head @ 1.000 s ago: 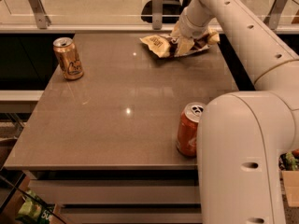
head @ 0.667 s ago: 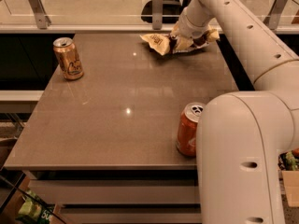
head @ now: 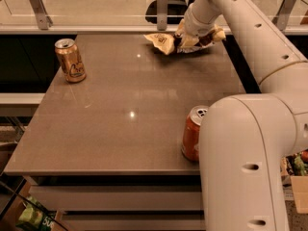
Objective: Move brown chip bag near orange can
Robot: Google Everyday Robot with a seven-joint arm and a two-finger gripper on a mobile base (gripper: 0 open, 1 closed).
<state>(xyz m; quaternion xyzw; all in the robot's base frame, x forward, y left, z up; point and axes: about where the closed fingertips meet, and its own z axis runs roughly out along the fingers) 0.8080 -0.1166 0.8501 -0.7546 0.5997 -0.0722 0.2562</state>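
The orange can (head: 70, 60) is stood upright at the far left of the table (head: 120, 129), and everything else is placed from it. Well to its right, at about the same depth, the brown chip bag (head: 163, 43) is seen. It is pinched at its crumpled middle by the gripper (head: 191, 40), its cream end is pointed back towards the orange can, and it appears to be raised just off the surface. Further right of the orange can and much nearer the camera, a red-orange can (head: 191, 134) is stood, partly hidden by the arm (head: 250, 177).

A long stretch of tabletop has yet to be crossed towards the orange can. The crinkled film could be lost from the grip if only a fold is held, and a sagging end could be dragged. If the bag is carried too far, the orange can could be struck by the leading cream end and toppled. The red-orange can could also be mistaken for the goal.
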